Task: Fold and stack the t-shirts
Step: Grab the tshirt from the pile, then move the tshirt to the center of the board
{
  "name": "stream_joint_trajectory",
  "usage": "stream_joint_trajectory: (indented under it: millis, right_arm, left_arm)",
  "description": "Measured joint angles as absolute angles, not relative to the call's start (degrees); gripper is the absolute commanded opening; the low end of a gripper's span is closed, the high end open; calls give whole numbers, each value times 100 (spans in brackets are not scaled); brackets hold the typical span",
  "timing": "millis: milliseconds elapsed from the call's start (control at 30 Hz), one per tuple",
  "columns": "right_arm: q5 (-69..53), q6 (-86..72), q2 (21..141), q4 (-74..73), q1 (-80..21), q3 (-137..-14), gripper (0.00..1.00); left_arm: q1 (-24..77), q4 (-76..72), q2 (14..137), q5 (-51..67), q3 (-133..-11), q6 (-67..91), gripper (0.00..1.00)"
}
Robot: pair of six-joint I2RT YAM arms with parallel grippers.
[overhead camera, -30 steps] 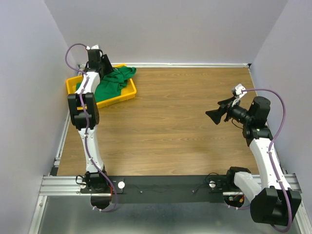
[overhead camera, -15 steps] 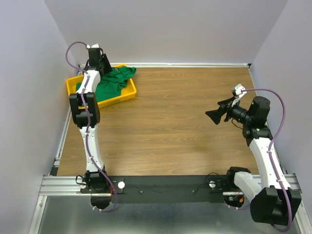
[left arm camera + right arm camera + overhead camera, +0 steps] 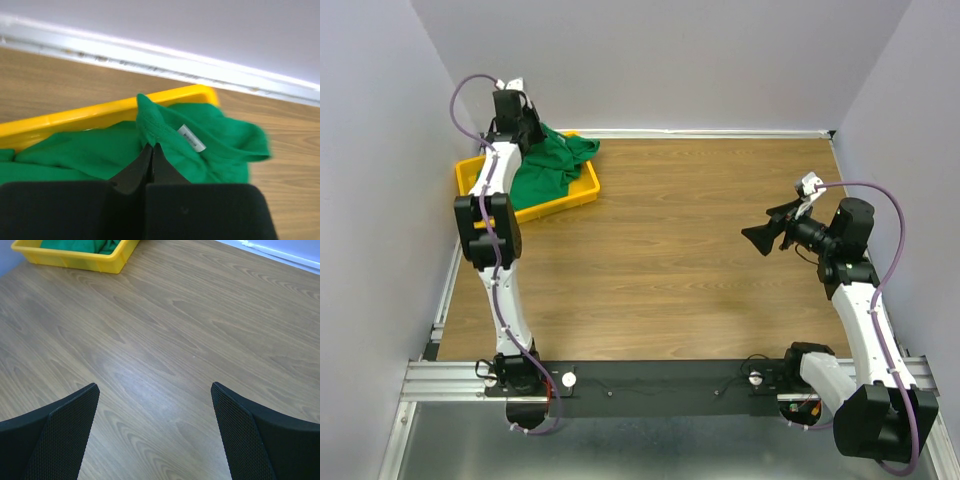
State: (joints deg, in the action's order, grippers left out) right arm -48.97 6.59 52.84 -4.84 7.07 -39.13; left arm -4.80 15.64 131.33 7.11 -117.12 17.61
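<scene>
A green t-shirt (image 3: 558,160) lies bunched in the yellow tray (image 3: 575,196) at the back left, one part spilling over the tray's far rim. In the left wrist view my left gripper (image 3: 151,146) is shut on a fold of the t-shirt (image 3: 215,150) at the neckline, just left of the small white neck tag (image 3: 191,138), and the cloth rises in a peak above the fingertips. From above, the left gripper (image 3: 528,134) sits over the tray's back corner. My right gripper (image 3: 760,238) hangs open over bare table at the right, nothing between its fingers (image 3: 70,410).
The yellow tray (image 3: 75,119) stands close to the back wall and the left wall. The right wrist view shows the tray (image 3: 95,261) far off at the upper left with green cloth (image 3: 80,245) in it. A wooden tabletop (image 3: 680,250) spans the middle.
The left gripper has closed on the t-shirt's neckline and drawn back and up a little, pulling the cloth into a peak. The right arm has not moved.
</scene>
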Motion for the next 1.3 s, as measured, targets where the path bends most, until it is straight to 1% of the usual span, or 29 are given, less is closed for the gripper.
stream_joint_trajectory:
  millis: [133,267,400,500,867,933,1033,1133,1300]
  right_arm:
    - [-4897,683,5284,-484,707,-3913,100]
    - [-4897,729,5282,-495,707,-3913,100]
    - [-4897,764,5282,-530,707,-3913,100]
    - [-4897,797,5275,-556,707,-3913,100]
    - [-4845,908,5118,-578,707,-3913,100]
    - [-4797,915,5083,-580,707,-3913,100]
    - [-4742,932,5030,-596,707,-3913,100]
    - [-4792,954,5002,-615,707,-3913,100]
    - [-5787,1063,4882,-661,676,-3913,99]
  left_arm:
    - [-436,1026,12033,1251,-11030,1811,0]
    - [-248,45,10541,1865,-10418,1916,0]
    - [292,-473,9557,2176,-10346,1885,0]
    - [760,-762,9074,2471,-10348,1817,0]
    - [1516,-854,8357,2934,-10278,1802,0]
    - [1695,-913,8128,2945,-9985,1734,0]
    - [1870,-1100,7669,2915,-9083,1608,0]
    - [1966,-1286,7542,2891,-8267,1588,0]
    - [2386,-1199,7607,2781,-7275,1608,0]
